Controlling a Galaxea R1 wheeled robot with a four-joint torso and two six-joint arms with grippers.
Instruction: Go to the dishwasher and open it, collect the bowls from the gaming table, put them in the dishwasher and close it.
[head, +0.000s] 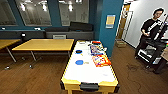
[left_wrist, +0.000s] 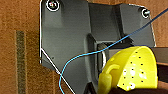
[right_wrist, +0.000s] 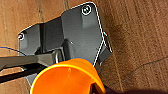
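Position: you face the gaming table (head: 85, 72) end-on across the wooden floor (head: 30, 77); the dishwasher is not among what you have before you.
Bowls: two blue bowls sit left of centre on the white worktop, one nearer (head: 79, 62), one farther (head: 78, 51).
Clutter: colourful game boxes (head: 101, 60) lie just right of the bowls, more at the far end.
Left end effector: cannot tell whether clenched or released; a yellow perforated object (left_wrist: 131, 71) shows large at the left wrist.
Right end effector: cannot tell either; an orange cup-like object (right_wrist: 66, 78) shows large at that wrist.
Bystander: a person (head: 150, 30) stands far right with a control rig.
Risk: you could clip the near rim, or nudge boxes into the bowls if you reach from the right.
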